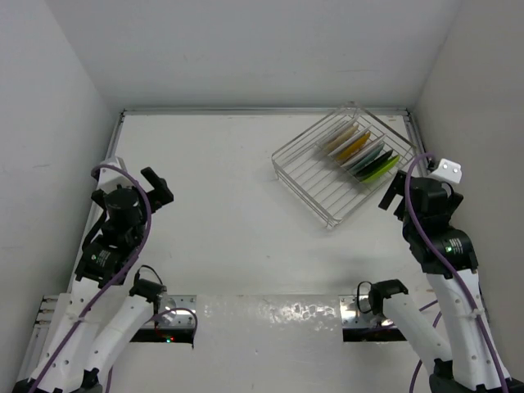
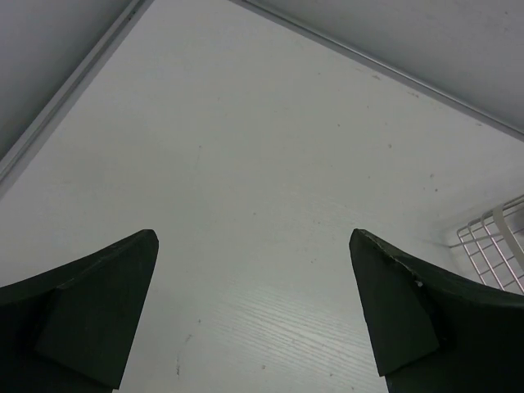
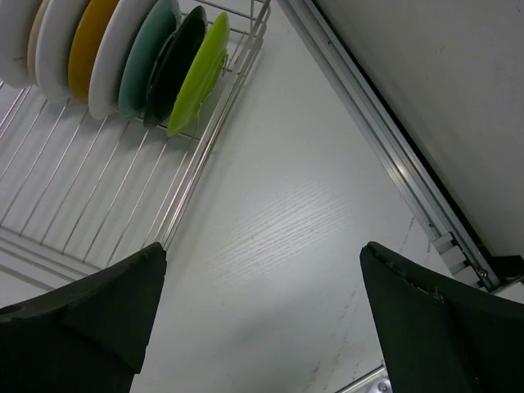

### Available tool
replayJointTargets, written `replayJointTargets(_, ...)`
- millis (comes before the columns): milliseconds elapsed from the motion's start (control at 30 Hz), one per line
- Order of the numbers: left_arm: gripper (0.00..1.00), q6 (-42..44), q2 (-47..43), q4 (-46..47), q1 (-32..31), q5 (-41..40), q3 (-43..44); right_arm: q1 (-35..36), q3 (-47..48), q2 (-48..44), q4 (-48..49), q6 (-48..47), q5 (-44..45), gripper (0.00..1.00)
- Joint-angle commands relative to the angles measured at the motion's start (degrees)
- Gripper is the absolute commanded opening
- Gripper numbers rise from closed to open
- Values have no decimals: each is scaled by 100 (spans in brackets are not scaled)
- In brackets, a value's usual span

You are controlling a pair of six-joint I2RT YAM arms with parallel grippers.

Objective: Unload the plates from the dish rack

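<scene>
The silvery wire dish rack [image 1: 315, 168] stands at the back right of the table, turned diagonally. Several plates stand on edge in a row at its right end [image 1: 360, 151]. In the right wrist view the row shows a lime green plate [image 3: 201, 70], a black plate [image 3: 176, 61], a teal plate [image 3: 147, 53], a white plate [image 3: 119, 49] and a mustard plate [image 3: 90, 37]. My right gripper [image 1: 393, 190] is open and empty just right of the rack, over bare table [image 3: 260, 254]. My left gripper [image 1: 155, 187] is open and empty at the far left [image 2: 254, 241].
White walls enclose the table on three sides, with a metal rail [image 3: 385, 155] along the right edge. A corner of the rack [image 2: 495, 246] shows at the right of the left wrist view. The arm bases sit at the near edge.
</scene>
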Motion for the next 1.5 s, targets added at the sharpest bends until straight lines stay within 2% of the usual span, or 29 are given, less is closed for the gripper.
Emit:
replayJointTargets(0,100,-56,-63,166,-42,93,111,-11,-29,13,146,216,208,99)
replayJointTargets(267,100,-48,-10,166,-42,111,111,-3,-223,135,980,532,-160,99)
replayJointTargets(367,100,-56,-19,175,-42,67,111,-3,102,723,1165,735,-178,99)
replayJointTargets(400,100,-48,-19,175,-42,75,111,-3,225,1186,1201,796,-178,99)
replayJointTargets(600,100,-12,25,210,-42,155,76,-204,2078,3402,885,1059,-107,97)
replayJointTargets(633,100,-12,25,210,-42,172,76,-274,2533,3954,850,1104,-186,93)
replayJointTargets(700,100,-4,25,227,-42,181,76,-380,2896,4397,814,1261,-161,85)
replayJointTargets(733,100,-4,34,227,-51,198,67,-441,3237,4773,780,1306,-152,77)
replayJointTargets(800,100,5,51,236,-51,225,67,-503,3564,5126,657,1499,-126,67)
replayJointTargets(833,100,5,69,236,-51,242,58,-564,3792,5415,587,1621,-117,58)
replayJointTargets(867,100,5,86,236,-51,242,67,-574,3872,5540,577,1684,-91,55)
replayJointTargets(933,100,14,104,236,-51,260,67,-600,4030,5899,586,1789,-90,52)
replayJointTargets(1033,100,14,104,245,-51,260,67,-635,4145,6208,752,1895,-99,52)
replayJointTargets(1200,100,23,113,262,-51,269,67,-670,4593,6964,472,2053,-12,51)
replayJointTargets(1267,100,23,139,262,-51,278,67,-670,4611,7096,524,2106,24,47)
replayJointTargets(1333,100,32,157,263,-51,295,67,-670,4655,7281,559,2115,59,38)
replayJointTargets(1467,100,40,183,263,-51,295,67,-662,4761,7440,437,2220,190,25)
